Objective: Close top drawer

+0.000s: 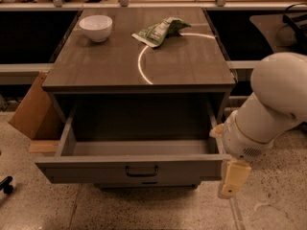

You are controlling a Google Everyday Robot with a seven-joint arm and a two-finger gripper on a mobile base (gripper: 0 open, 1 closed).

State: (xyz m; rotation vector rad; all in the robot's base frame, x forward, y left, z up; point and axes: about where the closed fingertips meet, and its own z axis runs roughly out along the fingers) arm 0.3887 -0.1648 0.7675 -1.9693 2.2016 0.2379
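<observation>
The top drawer (96, 169) of the grey cabinet is pulled far out toward me. Its plain grey box is empty inside. A small dark bail handle (142, 170) sits at the centre of its flat front. My white arm comes in from the right. The gripper (233, 178) hangs just off the drawer front's right end, its pale yellow finger pointing down at the floor. It holds nothing that I can see.
A white bowl (96, 28) and a green snack bag (159, 30) lie on the brown cabinet top (110, 66). A cardboard box (31, 110) leans against the cabinet's left side. A black caster (5, 185) is at the far left. The floor is speckled terrazzo.
</observation>
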